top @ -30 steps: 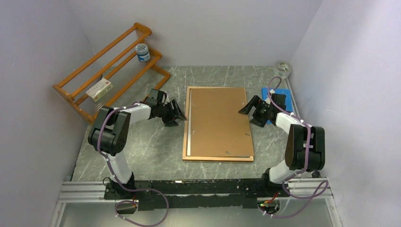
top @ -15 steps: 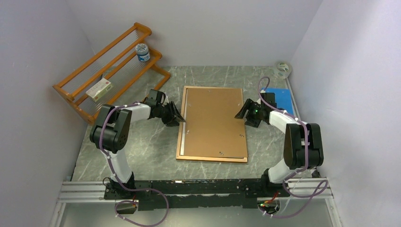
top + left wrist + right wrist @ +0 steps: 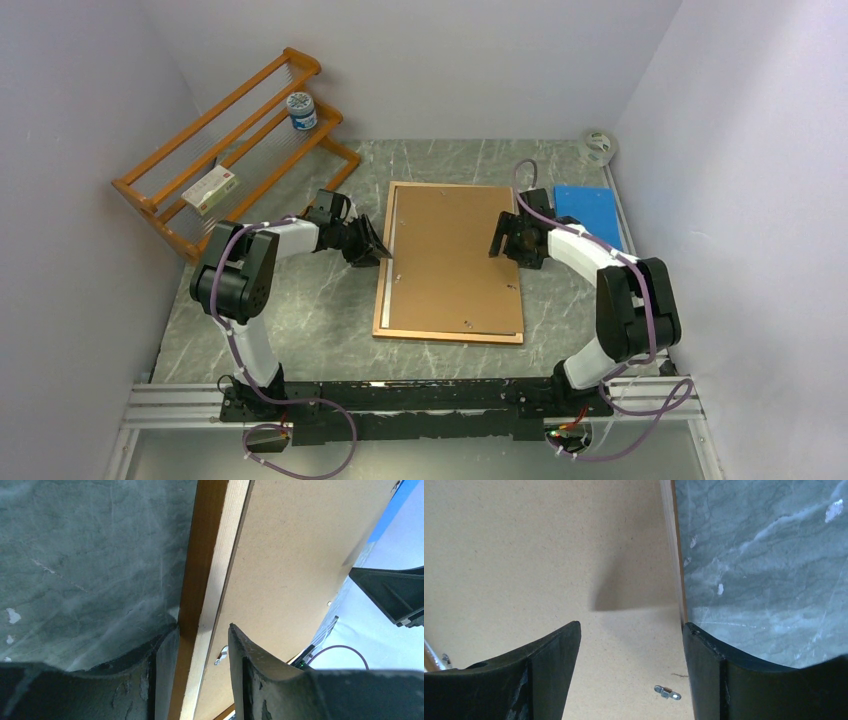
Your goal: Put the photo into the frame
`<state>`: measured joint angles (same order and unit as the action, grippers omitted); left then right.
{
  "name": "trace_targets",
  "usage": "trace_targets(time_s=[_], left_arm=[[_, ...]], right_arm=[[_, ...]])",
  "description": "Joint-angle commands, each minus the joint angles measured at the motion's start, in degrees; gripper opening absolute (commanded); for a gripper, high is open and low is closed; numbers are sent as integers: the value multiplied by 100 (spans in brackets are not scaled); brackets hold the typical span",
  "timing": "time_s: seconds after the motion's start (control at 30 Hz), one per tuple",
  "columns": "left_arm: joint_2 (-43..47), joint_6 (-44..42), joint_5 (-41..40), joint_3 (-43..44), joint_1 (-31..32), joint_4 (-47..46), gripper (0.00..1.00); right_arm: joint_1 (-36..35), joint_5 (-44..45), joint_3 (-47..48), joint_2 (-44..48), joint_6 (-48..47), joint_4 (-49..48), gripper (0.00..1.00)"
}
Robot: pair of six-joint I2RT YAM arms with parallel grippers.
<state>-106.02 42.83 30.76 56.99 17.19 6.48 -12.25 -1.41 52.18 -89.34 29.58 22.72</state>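
Two claws sit at opposite long sides of the frame (image 3: 379,300), which lies flat in the middle of the marbled grey surface (image 3: 320,320). A plain brown backing board (image 3: 450,260) fills its opening. The left claw (image 3: 378,250), centre-left in the overhead view, is partly closed. Its wrist view shows its fingers (image 3: 160,680) standing apart astride the frame's left rail, one on the surface side and the other over the board beside a small metal clip (image 3: 222,655). The right claw (image 3: 503,240), right of centre, is released and holds nothing. Its fingers (image 3: 549,670) are spread wide above the board's right margin, the outer one at the frame's rim. The photo cannot be made out; only a thin pale strip shows between the board and the left rail. A blue sheet (image 3: 588,212) lies near the surface's right edge. An orange rack (image 3: 210,118) stands at upper left, and a roll of tape (image 3: 598,146) sits in the upper right corner.
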Motion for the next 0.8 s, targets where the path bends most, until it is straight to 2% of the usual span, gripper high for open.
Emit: trace_targets(time_s=[0.0, 0.37, 0.63, 0.77], left_arm=[[-103, -26, 44, -74, 94, -209, 46], [-147, 24, 88, -124, 92, -309, 46], [-101, -7, 62, -159, 89, -258, 47], [-81, -50, 28, -136, 91, -205, 47]], right_arm=[[-241, 689, 283, 135, 141, 412, 77], [-636, 798, 406, -7, 371, 452, 64], [-634, 377, 303, -81, 434, 168, 65], [-634, 610, 309, 183, 471, 251, 68]])
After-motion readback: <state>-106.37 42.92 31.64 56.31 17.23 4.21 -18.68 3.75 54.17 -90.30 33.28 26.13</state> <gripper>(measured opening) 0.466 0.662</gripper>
